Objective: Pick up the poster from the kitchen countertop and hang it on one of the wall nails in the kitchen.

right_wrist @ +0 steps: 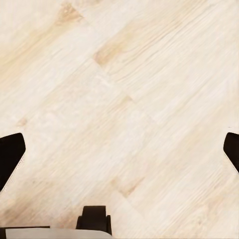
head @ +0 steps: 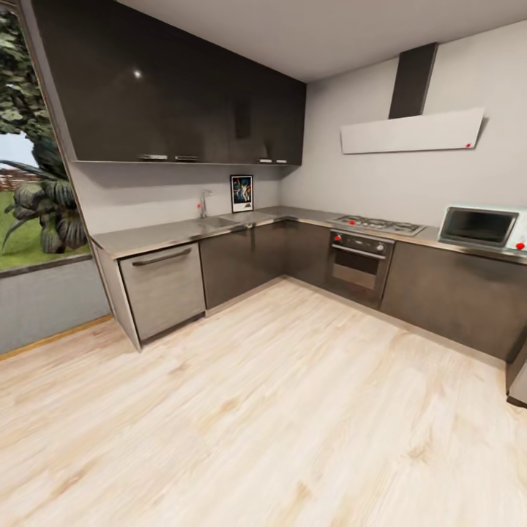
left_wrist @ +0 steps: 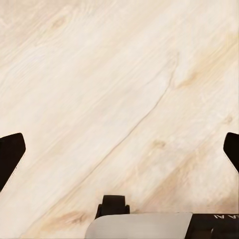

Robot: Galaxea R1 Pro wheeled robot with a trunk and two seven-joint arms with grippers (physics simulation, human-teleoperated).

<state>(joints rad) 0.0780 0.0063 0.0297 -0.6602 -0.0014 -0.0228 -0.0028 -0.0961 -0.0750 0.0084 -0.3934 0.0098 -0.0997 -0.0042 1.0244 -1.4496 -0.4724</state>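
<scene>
Nearest of all, the two wrist views look straight down at the pale wood-plank floor (head: 278, 417): the left gripper (left_wrist: 119, 152) has its dark fingers (left_wrist: 10, 157) spread wide at opposite edges of its view with nothing between them but planks, and the right gripper (right_wrist: 119, 152) likewise holds its fingers (right_wrist: 10, 157) wide apart over bare floor, gripping nothing. In the head view the same light floor stretches away to an L-shaped run of dark cabinets. Taking the sink (head: 219, 220) as the landmark, the grey table (head: 146, 236) carries it about midway along the left-hand run, with a chrome tap (head: 204, 203) bearing a small red knob rising just behind it. A brushed-metal dishwasher front (head: 163, 289) with a curved handle sits below and to the left of the sink, at the end of the run beside a large window (head: 29, 161) showing green foliage. Just right of the sink, farther back toward the corner, the poster (head: 241, 193) stands upright on the table, leaning against the wall, its dark frame and blue artwork small at this range. Dark glossy wall cupboards (head: 176, 95) hang above the sink. Well to the right of the sink, past the corner, are a gas hob (head: 377, 224) with an oven (head: 359, 265) beneath it, a slanted white extractor hood (head: 411, 132) above, and farthest right a white microwave (head: 483, 227) on the table.
</scene>
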